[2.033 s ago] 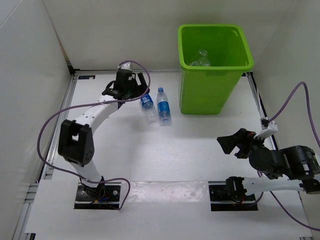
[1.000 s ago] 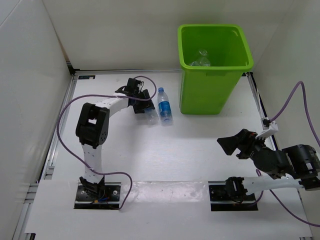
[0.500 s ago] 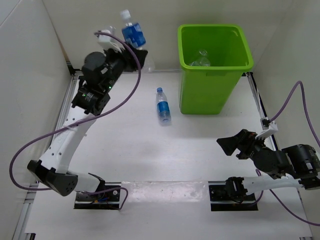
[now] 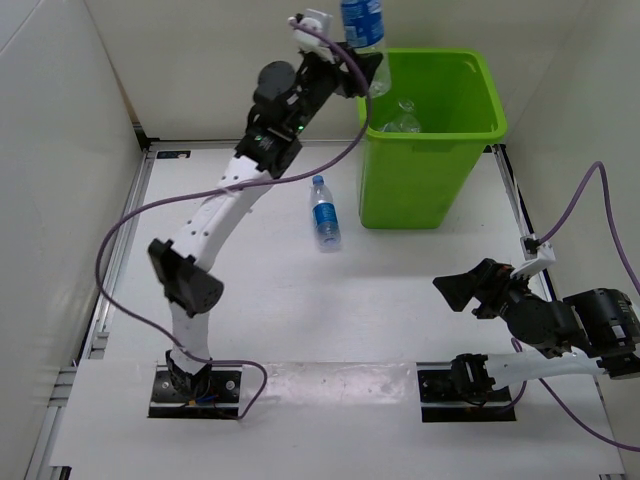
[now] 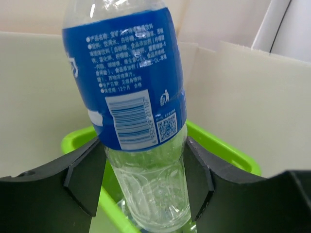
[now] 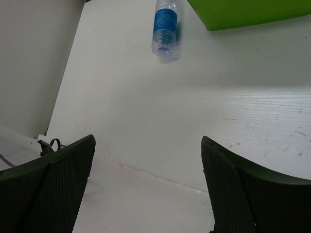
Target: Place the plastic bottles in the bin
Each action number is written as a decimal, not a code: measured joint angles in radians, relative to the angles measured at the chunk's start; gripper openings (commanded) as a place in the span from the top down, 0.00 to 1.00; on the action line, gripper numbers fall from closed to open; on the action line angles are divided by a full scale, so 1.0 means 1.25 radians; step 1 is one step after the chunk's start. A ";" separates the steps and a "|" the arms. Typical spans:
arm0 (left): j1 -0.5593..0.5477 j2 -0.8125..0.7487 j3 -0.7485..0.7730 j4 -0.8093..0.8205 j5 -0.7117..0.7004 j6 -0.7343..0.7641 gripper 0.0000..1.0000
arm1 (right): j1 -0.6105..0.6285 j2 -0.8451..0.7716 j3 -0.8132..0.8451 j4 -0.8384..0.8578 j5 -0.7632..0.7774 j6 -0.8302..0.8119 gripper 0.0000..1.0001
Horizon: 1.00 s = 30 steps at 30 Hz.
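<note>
My left gripper (image 4: 364, 62) is raised high at the left rim of the lime-green bin (image 4: 412, 185) and is shut on a blue-labelled clear bottle (image 4: 362, 22). In the left wrist view that bottle (image 5: 129, 82) stands upright between my black fingers (image 5: 90, 174), with the bin rim (image 5: 228, 151) just beyond it. A second blue-labelled bottle (image 4: 324, 212) lies on the table left of the bin, and it also shows in the right wrist view (image 6: 165, 26). Clear crumpled plastic (image 4: 404, 118) lies inside the bin. My right gripper (image 4: 462, 288) hovers open and empty at the near right.
White walls enclose the table on the left, back and right. A purple cable (image 4: 120, 240) loops off the left arm. The bin's corner (image 6: 248, 9) shows at the top of the right wrist view, and the right gripper (image 6: 146, 145) frames bare tabletop.
My left arm has lifted one blue-labelled bottle off the table and swung it up and right to the bin's left rim. The right arm has not moved.
</note>
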 measured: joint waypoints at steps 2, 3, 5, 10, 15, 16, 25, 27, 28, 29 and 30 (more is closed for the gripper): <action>-0.022 0.088 0.120 -0.040 -0.002 0.030 0.33 | 0.000 0.000 0.000 0.000 0.000 0.000 0.10; -0.029 0.124 0.169 -0.045 -0.002 0.035 0.30 | 0.000 0.000 0.000 0.000 0.000 0.000 0.10; -0.044 0.178 0.240 -0.070 -0.001 0.048 0.28 | 0.000 0.000 0.000 0.000 0.000 0.000 0.10; -0.067 0.200 0.245 -0.095 -0.001 0.068 0.00 | 0.001 -0.001 0.000 0.000 0.000 0.000 0.10; -0.075 0.202 0.260 -0.123 -0.002 0.084 0.00 | 0.009 -0.001 0.000 0.000 0.000 0.000 0.10; -0.075 0.201 0.260 -0.122 -0.003 0.087 0.00 | 0.010 -0.001 0.000 0.000 0.000 0.000 0.10; -0.055 -0.007 -0.082 -0.056 -0.056 0.075 0.00 | 0.011 -0.003 0.000 0.000 0.000 0.000 0.10; -0.023 -0.126 -0.248 -0.007 -0.070 0.036 0.00 | 0.012 -0.007 0.000 0.000 0.000 0.000 0.10; -0.002 -0.184 -0.317 0.003 -0.074 0.016 0.00 | 0.012 -0.010 0.000 0.000 0.000 0.000 0.10; 0.020 -0.239 -0.378 0.014 -0.080 -0.003 0.00 | 0.014 -0.011 0.000 0.000 0.000 0.000 0.10; 0.049 -0.292 -0.429 0.021 -0.092 -0.024 0.00 | 0.015 -0.012 0.000 0.000 0.000 0.000 0.10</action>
